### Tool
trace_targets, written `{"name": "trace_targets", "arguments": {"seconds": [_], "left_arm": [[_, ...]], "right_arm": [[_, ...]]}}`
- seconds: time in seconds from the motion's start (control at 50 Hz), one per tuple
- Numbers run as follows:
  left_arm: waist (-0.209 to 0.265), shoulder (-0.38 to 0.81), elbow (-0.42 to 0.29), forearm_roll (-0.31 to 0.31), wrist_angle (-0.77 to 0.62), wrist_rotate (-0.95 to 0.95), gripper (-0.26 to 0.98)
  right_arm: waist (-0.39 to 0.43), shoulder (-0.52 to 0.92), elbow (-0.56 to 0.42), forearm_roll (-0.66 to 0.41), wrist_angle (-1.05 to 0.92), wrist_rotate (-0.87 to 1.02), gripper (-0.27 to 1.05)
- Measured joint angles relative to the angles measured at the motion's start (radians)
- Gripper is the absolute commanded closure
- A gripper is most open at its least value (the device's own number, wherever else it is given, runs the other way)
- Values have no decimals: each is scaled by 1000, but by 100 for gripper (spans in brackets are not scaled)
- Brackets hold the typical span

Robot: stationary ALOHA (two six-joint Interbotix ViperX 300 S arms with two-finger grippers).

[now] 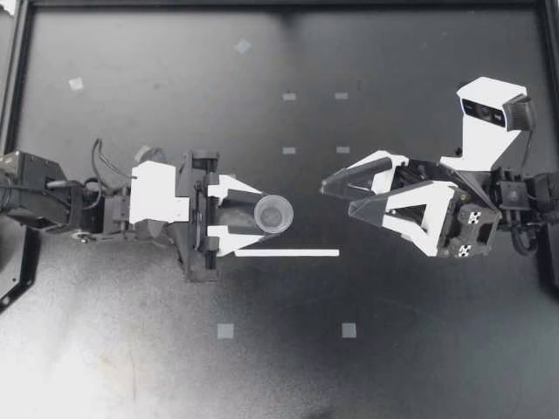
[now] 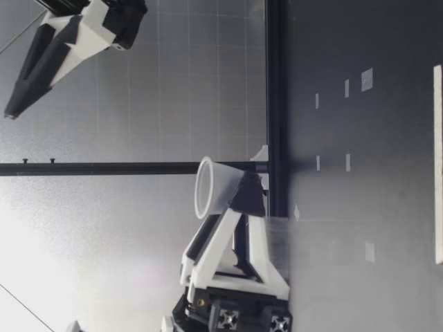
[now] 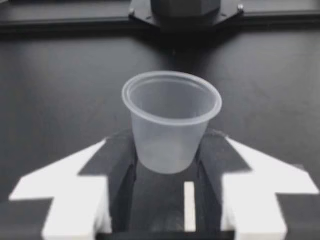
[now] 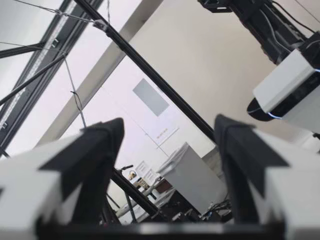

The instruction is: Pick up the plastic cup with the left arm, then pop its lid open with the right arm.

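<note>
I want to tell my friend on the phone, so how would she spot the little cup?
Look at the big dark table, then at my left gripper near its middle. Held in that gripper is the cup. It is the only round, see-through thing, open at the top, while the white strip nearby lies flat.

The cup [image 1: 273,213] sits between the fingers [image 1: 238,234] of my left gripper [image 1: 260,215], beside a strip [image 1: 286,253] lying on the table [image 1: 393,349].

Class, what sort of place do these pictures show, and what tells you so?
Probably a robotics lab bench: my left end effector holds a small plastic cup, and my right end effector hangs open above a black table marked with tape squares.
</note>
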Motion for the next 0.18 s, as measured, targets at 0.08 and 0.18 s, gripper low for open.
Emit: {"name": "trace_targets", "arguments": {"seconds": [0.08,0.18], "left_arm": [[0,0,-2,0,0,-2,50],[-2,0,-2,-2,-2,-2,50]], "right_arm": [[0,0,2,2,2,-2,7],[0,12,2,2,3,0,7]]}}
